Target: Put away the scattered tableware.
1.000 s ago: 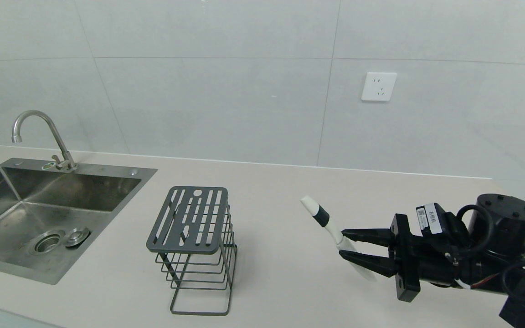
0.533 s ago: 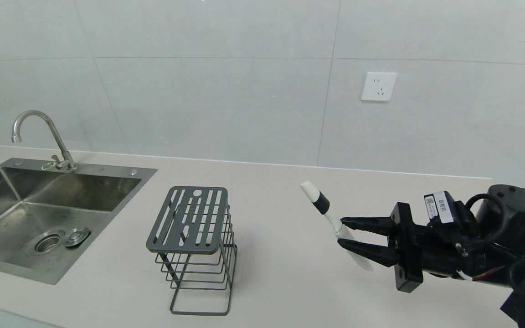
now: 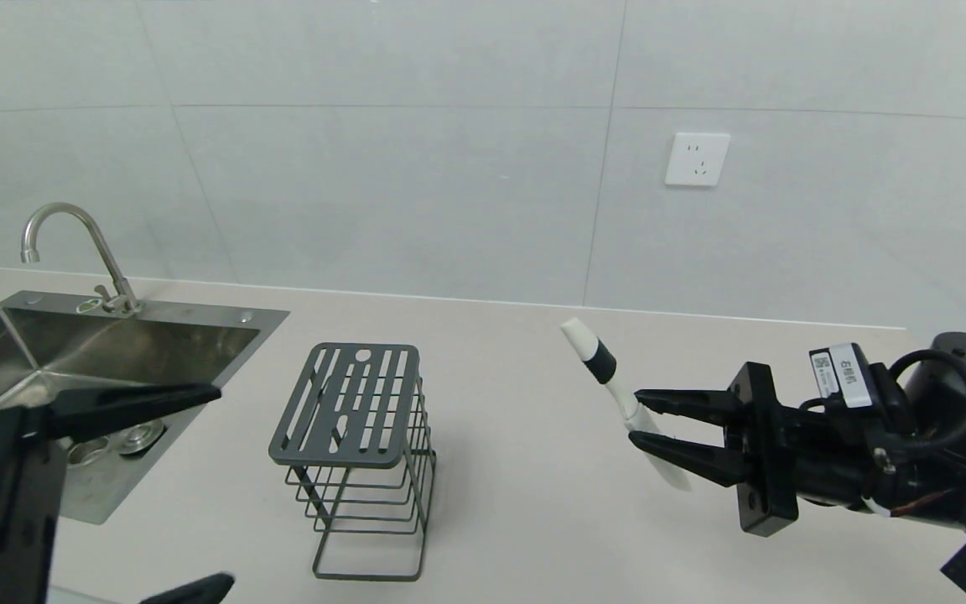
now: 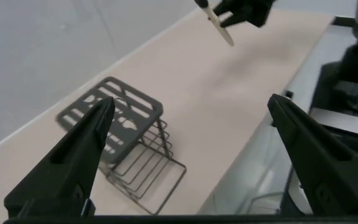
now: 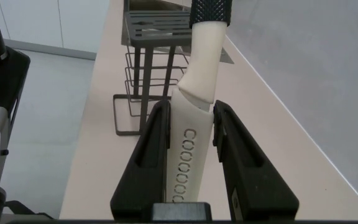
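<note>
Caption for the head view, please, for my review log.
Right end effector holds a white utensil over the counter, right of a dark slotted wire rack.

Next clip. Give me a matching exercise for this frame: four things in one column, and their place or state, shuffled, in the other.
Things:
1. white utensil
2. wire rack
3. left hand
4. sink

Places or states:
A. open, holding nothing
B. recessed in the counter at the robot's left
C. clamped in the right hand
D. standing upright on the counter, to the robot's right of the sink

Pairs: 1-C, 2-D, 3-A, 4-B.
</note>
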